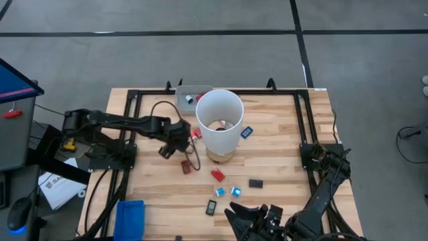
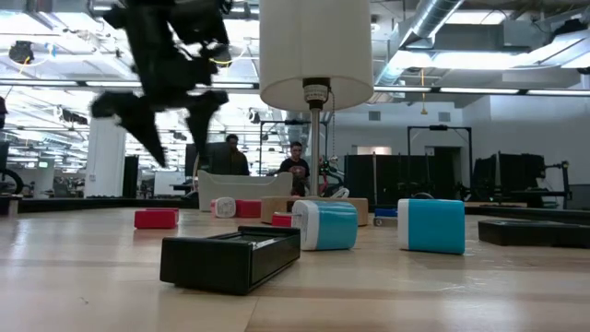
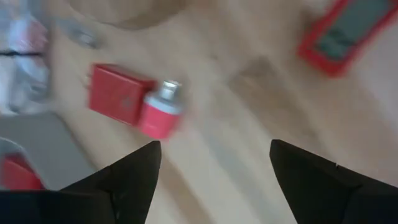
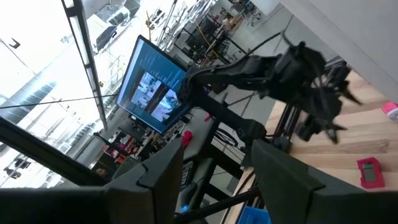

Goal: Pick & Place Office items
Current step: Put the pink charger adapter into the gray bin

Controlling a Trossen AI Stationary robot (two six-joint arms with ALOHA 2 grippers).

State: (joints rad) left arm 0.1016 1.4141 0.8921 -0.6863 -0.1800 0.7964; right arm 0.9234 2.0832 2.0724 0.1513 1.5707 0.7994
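Observation:
The office items lie loose on the wooden table: red pieces [image 1: 218, 175] [image 1: 186, 166], two light blue ones [image 1: 220, 191] [image 1: 235, 191], black ones [image 1: 256, 183] [image 1: 211, 207]. My left gripper [image 1: 177, 142] hangs open above the table, left of the white cylinder [image 1: 219, 120], pointing steeply down. In its wrist view, a red piece with a silver cap [image 3: 134, 102] lies on the wood beyond the open fingers [image 3: 214, 155], untouched. My right gripper [image 4: 214, 168] waits high over the near edge [image 1: 244, 217], pointing level, open with nothing between its fingers.
A grey tray [image 1: 190, 97] sits at the far edge behind the cylinder, with a red thing in it [image 3: 15, 171]. A blue tray [image 1: 130, 217] stands at the near left corner. A blue piece [image 1: 247, 132] lies beside the cylinder. Black frame rails [image 1: 301, 120] border the table.

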